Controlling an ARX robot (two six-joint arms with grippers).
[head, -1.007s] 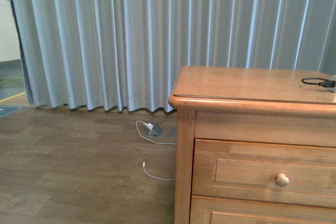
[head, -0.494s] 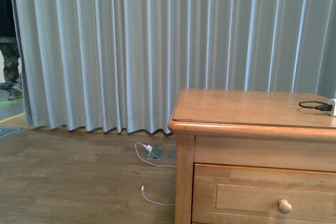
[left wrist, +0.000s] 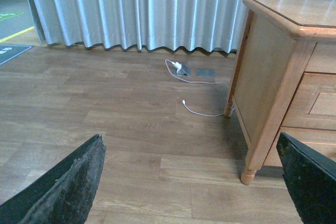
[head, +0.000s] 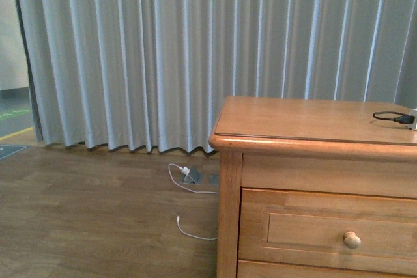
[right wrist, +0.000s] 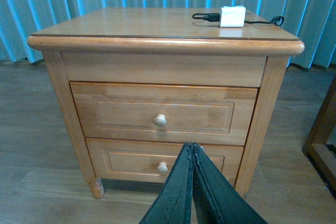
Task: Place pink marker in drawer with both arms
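Both drawers (right wrist: 160, 115) closed; right fingers (right wrist: 192, 157) pressed together.

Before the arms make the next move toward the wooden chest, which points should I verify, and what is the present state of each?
1. Top drawer shut, needs opening: not ok.
2. Its knob free to grasp: ok.
3. Pink marker located: not ok, in no view.
4. Left gripper open, nothing held: ok.
5. Right gripper shut, nothing seen between the jaws: ok.
6. White charger and black cable on the chest top, away from the drawer: ok.
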